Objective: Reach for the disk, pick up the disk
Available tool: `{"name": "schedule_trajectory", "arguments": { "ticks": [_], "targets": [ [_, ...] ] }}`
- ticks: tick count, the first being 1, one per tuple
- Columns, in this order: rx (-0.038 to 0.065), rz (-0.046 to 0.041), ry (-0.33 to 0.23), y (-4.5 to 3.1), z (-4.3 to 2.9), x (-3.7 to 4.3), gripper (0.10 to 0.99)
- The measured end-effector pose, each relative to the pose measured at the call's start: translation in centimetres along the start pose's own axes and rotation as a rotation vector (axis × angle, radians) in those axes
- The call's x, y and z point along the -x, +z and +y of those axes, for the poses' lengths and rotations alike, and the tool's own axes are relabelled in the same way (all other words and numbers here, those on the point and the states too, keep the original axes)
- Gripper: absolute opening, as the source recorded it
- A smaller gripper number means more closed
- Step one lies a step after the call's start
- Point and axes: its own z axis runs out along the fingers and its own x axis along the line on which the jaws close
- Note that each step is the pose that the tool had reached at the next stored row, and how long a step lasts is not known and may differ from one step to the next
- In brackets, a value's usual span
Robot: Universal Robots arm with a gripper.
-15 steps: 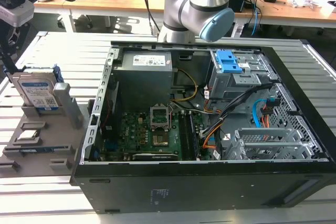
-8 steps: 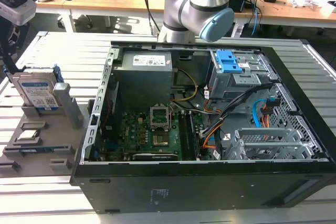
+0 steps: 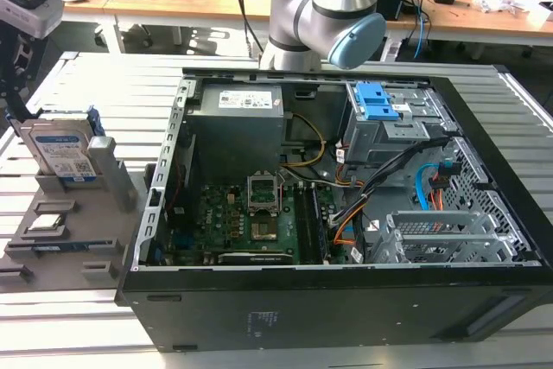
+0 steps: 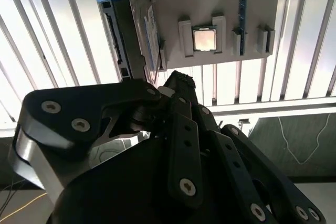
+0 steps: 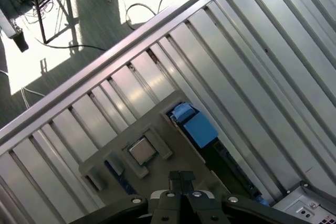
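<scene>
No text can be read in any view. The disk point(image 3: 62, 151) carries a white label with a blue band and barcode blocks; the characters are unresolved. The power supply sticker point(image 3: 244, 99) inside the computer case point(image 3: 346, 304) shows rows of print, also unreadable.

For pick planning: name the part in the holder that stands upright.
The disk, on edge, framed in blue; the square chip lies flat in its recess.

Silver-grey metal disk point(image 3: 62, 151), blue plastic bracket point(image 5: 199, 127); shiny ribbed metal table point(image 3: 112, 92).
</scene>
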Motion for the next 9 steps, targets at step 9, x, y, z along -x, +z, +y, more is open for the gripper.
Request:
{"name": "schedule_trajectory", "arguments": {
  "ticks": [9],
  "targets": [
    [0.0,0.0038,-0.098,0.0,-0.02,0.01,0.106]
  ]
}}
